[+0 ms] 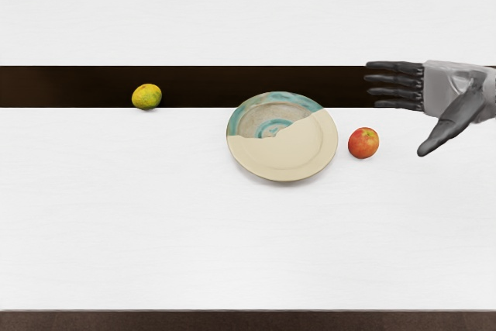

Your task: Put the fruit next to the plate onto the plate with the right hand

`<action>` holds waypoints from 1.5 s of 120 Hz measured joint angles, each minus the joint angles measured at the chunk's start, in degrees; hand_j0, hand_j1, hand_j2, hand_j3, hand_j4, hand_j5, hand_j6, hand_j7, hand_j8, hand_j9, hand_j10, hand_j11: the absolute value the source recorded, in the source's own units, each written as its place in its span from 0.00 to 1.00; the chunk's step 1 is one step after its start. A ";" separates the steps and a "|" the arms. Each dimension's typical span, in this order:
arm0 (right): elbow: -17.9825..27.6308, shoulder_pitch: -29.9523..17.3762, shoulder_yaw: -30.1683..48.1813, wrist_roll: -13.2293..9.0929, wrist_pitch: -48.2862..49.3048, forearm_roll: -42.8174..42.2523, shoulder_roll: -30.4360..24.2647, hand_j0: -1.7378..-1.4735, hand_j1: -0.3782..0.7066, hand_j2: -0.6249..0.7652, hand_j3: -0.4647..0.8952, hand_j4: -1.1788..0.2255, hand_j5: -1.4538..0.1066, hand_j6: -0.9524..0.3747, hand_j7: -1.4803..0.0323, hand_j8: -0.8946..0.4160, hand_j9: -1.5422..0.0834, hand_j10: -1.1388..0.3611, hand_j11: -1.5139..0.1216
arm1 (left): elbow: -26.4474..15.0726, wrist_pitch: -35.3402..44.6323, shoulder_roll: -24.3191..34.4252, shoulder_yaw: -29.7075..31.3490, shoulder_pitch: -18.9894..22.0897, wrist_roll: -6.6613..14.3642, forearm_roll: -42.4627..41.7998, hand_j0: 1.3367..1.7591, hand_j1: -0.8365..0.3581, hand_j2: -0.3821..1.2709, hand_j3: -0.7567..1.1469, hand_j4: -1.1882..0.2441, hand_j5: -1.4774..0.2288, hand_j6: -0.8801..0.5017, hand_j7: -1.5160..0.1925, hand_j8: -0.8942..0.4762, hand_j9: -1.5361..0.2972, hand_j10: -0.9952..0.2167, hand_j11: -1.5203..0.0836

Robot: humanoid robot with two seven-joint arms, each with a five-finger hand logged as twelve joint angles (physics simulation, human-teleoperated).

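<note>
A white tabletop (232,246) fills most of the view. Beyond its far edge runs a dark band (77,87), and beyond that lies a second white surface (232,21).

A round, shallow ceramic plate (306,156) sits at the far edge of the tabletop, a little right of the middle. The near part of the plate is cream and the far part is grey with teal swirls. Its far rim shows against the dark band.

A small red apple with a yellow-orange blush (363,143) rests on the tabletop just beside the plate's right rim, apart from it by a narrow gap. The apple is not on the plate. It looks nearly round, so no long axis stands out, and its stem is too small to tell which way it points.

The right hand (425,91), dark grey with a pale grey wrist, comes in from the right edge and hovers above and to the right of the apple, not touching it. Its four fingers (391,81) are stretched out straight, pointing left and lying over the dark band. The thumb (446,125) angles down towards the apple. The hand is wide open and holds nothing.

A small yellow-green citrus fruit (146,96) sits at the far edge towards the left, well apart from the plate.
</note>
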 joint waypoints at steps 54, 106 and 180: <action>10.49 6.91 -1.75 -18.80 -24.49 -34.03 8.09 0.30 0.05 0.45 0.34 0.82 0.91 0.70 0.96 0.66 0.93 0.74 0.91 | 0.00 0.00 0.00 0.01 0.00 0.00 0.00 0.76 0.99 0.23 0.40 0.83 0.87 0.64 0.89 0.65 0.84 0.82 0.95; 10.55 4.10 -11.60 -21.76 -52.67 -48.51 19.10 0.30 0.09 0.44 0.34 0.80 0.89 0.67 0.93 0.64 0.90 0.72 0.88 | 0.00 0.00 0.00 0.01 0.00 0.00 -0.01 0.76 0.99 0.23 0.40 0.83 0.87 0.64 0.89 0.65 0.84 0.82 0.95; 6.29 -0.75 -11.84 -21.71 -59.80 -53.46 25.51 0.30 0.30 0.42 0.34 0.66 0.72 0.53 0.77 0.49 0.75 0.59 0.73 | 0.00 0.00 0.00 0.01 0.00 0.00 -0.01 0.76 0.99 0.23 0.40 0.83 0.87 0.64 0.89 0.65 0.84 0.82 0.95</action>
